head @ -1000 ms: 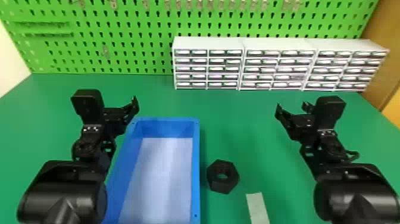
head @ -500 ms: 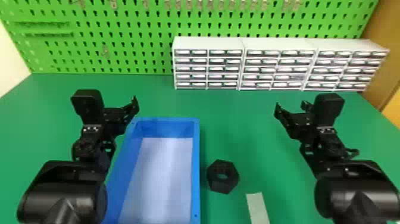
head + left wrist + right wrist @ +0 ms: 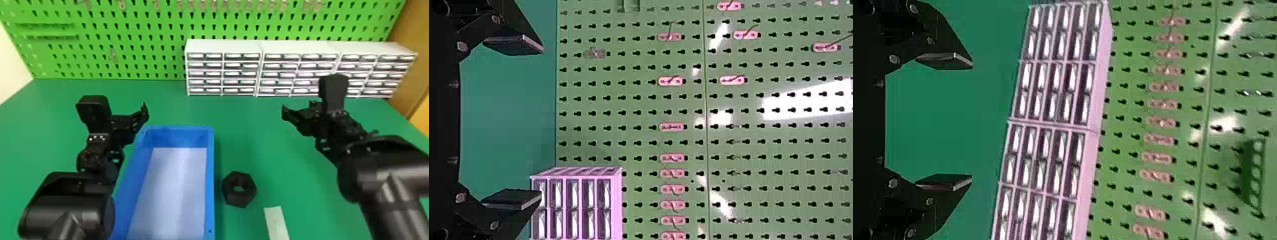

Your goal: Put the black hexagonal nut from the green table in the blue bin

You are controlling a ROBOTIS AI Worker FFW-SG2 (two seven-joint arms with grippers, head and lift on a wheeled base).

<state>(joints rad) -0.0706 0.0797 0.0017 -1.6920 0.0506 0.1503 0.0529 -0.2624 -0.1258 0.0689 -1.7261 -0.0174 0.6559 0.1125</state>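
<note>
Left jaws spread | right jaws spread | black nut [image 3: 238, 198] beside blue bin [image 3: 210, 178] | drawer fronts [image 3: 241, 74] unreadable

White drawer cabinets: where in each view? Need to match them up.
Head view: row of drawer cabinets along the table's back edge, centre to right, partly behind the right arm.
Left wrist view: part of the row, beyond one of the left gripper's open jaws.
Right wrist view: long stretch beyond the right gripper's open jaws.
Shared landmark: green pegboard behind them.
</note>
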